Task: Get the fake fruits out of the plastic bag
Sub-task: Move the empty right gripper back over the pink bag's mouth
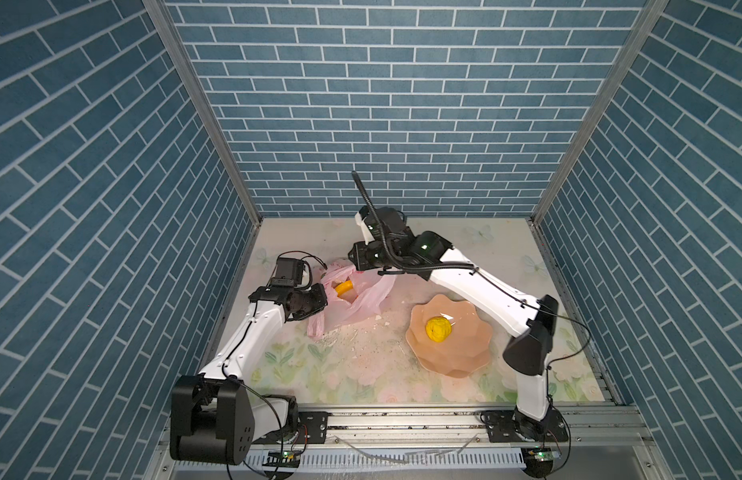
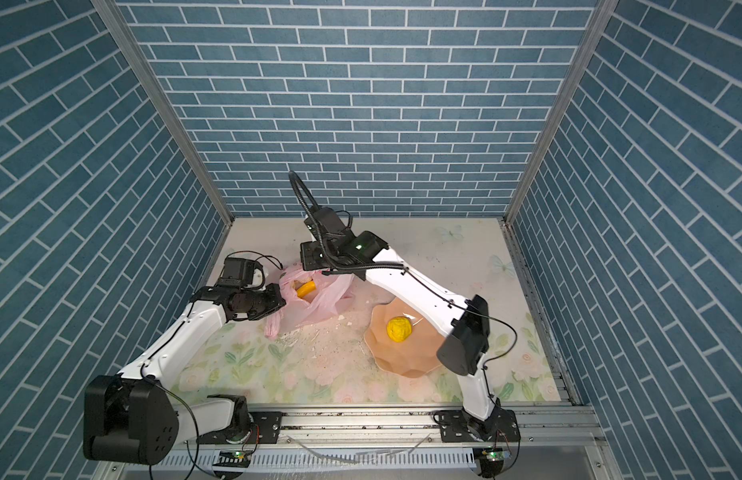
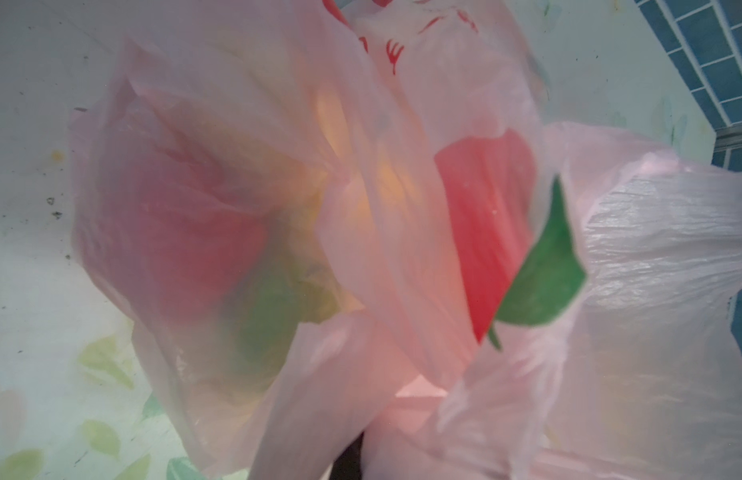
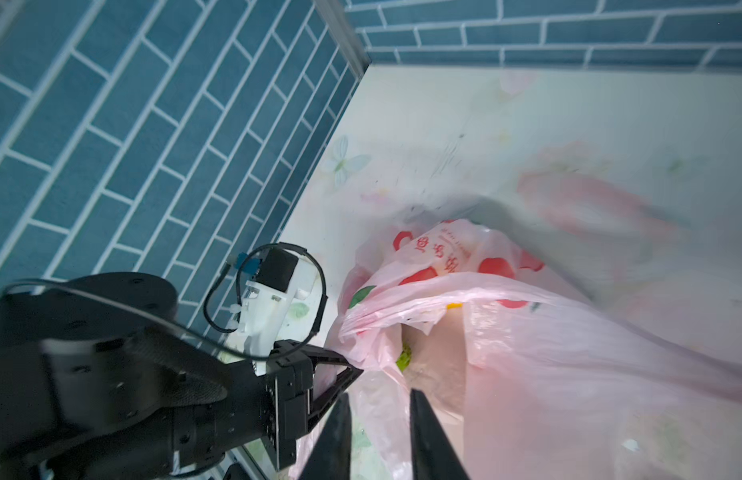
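Blue brick-patterned walls close in a flowery table. On its back left part lies the pink plastic bag, crumpled, with its mouth gaping upward. Inside the mouth, in both top views, a yellow-orange fruit shows. The right wrist view catches a scrap of green fruit deeper in. Anything else inside is only blurred colour through the film, and I cannot tell fruit from the bag's red-and-green prints. The left gripper is clamped on the bag's rim on the side toward the left wall. The right gripper hangs at the mouth with its jaws a little apart and film between them; whether they pinch it I cannot tell. Close by, to the right and nearer the front, a peach scalloped bowl holds one wrinkly yellow fruit.
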Controlling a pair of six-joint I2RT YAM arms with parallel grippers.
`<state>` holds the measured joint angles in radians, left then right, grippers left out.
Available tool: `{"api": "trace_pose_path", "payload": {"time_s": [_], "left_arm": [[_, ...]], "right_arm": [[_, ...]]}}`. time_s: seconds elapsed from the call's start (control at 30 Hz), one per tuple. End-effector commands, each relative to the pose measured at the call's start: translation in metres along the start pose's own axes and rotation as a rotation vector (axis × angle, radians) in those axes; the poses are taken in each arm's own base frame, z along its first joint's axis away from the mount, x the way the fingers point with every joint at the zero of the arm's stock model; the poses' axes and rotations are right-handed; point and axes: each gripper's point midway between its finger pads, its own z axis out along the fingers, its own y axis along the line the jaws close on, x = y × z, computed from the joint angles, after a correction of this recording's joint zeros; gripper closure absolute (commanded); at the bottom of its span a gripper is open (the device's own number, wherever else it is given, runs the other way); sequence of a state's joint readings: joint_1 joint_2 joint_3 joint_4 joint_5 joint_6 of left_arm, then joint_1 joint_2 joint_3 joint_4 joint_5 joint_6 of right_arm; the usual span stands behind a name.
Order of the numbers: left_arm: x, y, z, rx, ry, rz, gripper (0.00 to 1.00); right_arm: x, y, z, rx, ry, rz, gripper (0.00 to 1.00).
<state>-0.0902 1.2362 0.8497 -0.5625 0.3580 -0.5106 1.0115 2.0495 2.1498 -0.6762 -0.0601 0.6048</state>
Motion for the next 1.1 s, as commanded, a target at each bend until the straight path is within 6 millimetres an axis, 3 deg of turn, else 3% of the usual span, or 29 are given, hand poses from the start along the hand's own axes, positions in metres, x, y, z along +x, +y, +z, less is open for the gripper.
{"api": "trace_pose_path", "payload": {"time_s": [0.0,0.1,0.23,0.53,0.73,0.87,1.07], "left_arm": [[0.003,0.001,0.0,0.015,-0.007,-0.025,1.0],[0.005,0.002,-0.001,0.002,0.009,-0.019,1.0],[0.004,0.004,-0.001,-0.015,0.015,-0.013,1.0],[0.017,0.01,0.001,-0.021,0.041,-0.054,1.0],[0.033,0.013,-0.001,-0.022,0.061,-0.084,1.0],[0.042,0.017,-0.003,-0.029,0.069,-0.098,1.0],[0.051,0.021,-0.003,-0.034,0.076,-0.112,1.0]], "right_arm": [[0.033,0.009,0.029,-0.042,0.145,0.029,0.76],[0.069,-0.008,0.044,0.022,0.261,0.031,0.78],[0.109,-0.026,0.046,0.06,0.375,0.044,0.78],[0.182,-0.053,0.045,0.116,0.564,0.073,0.8],[0.22,-0.075,0.043,0.162,0.635,0.098,0.81],[0.223,-0.089,0.043,0.205,0.633,0.09,0.82],[0.181,-0.074,0.034,0.194,0.528,0.04,0.78]]}}
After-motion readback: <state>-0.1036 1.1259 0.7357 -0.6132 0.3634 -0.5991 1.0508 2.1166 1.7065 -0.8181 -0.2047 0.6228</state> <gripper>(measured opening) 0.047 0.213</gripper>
